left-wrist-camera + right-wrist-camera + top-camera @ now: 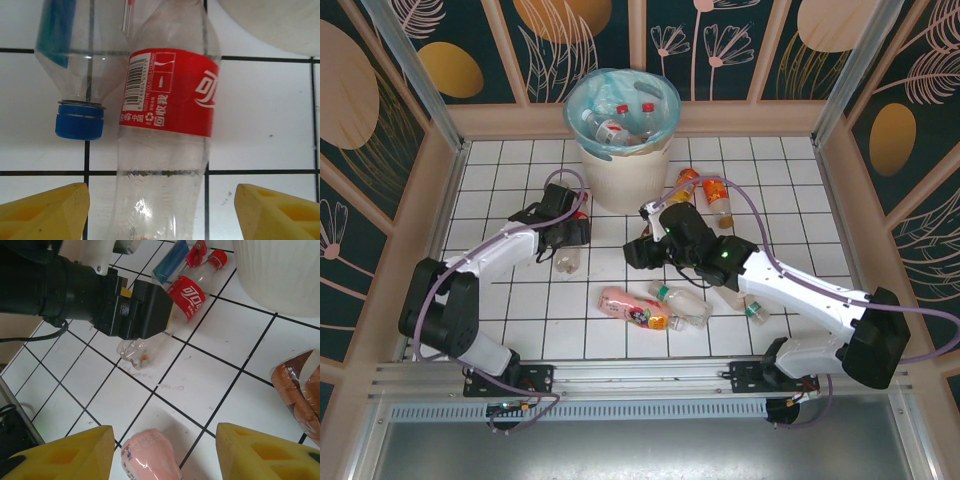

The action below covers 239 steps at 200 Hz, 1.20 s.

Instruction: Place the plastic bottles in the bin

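Note:
A clear plastic bottle with a red label (170, 95) lies on the white tiles. My left gripper (161, 200) stands open over its lower body, with a gap on each side of the yellow fingers (50, 210). From above, this left gripper (570, 232) is left of the bin (620, 150), a round off-white bucket with a teal liner and several bottles inside. My right gripper (165, 440) is open above the end of a pink bottle (150, 457) and does not touch it. The right gripper (638, 250) hovers mid-table, and the pink bottle (620, 303) lies just nearer than it.
A blue-capped clear bottle (80, 75) lies beside the red-labelled one. Orange bottles (705, 188) sit right of the bin. Clear bottles (682, 305) lie next to the pink one, and another (745, 302) lies under the right arm. Wooden walls enclose the tiled table (520, 320).

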Each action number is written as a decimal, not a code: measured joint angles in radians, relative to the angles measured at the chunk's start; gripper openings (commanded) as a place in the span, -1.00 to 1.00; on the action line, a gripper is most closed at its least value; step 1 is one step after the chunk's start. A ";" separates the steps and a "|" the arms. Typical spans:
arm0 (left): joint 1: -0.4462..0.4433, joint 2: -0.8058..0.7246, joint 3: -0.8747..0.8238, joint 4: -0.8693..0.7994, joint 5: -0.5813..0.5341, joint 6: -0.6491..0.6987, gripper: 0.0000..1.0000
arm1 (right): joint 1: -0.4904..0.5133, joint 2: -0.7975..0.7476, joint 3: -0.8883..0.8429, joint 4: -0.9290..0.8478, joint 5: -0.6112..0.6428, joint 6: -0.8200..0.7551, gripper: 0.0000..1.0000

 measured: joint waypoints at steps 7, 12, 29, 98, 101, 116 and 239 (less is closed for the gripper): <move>0.003 0.012 0.000 0.002 0.003 0.003 0.51 | 0.000 -0.001 -0.003 0.000 0.000 0.000 0.13; 0.006 0.019 0.000 0.004 0.006 0.006 0.50 | 0.000 -0.001 -0.004 0.001 0.000 0.000 0.13; 0.009 0.040 0.000 0.013 0.016 0.016 0.45 | 0.000 -0.001 -0.005 0.001 0.000 0.000 0.13; 0.009 0.081 -0.027 0.045 0.121 0.036 0.37 | 0.000 -0.001 -0.006 0.003 0.003 0.000 0.14; 0.009 0.084 -0.027 0.044 0.123 0.037 0.37 | 0.000 -0.001 -0.006 0.004 0.003 0.000 0.14; 0.009 0.093 -0.029 0.044 0.134 0.040 0.34 | 0.000 -0.001 -0.006 0.009 0.003 0.000 0.14; 0.009 -0.139 -0.066 -0.044 0.155 0.063 -0.01 | 0.000 -0.003 0.023 -0.003 0.003 -0.003 0.14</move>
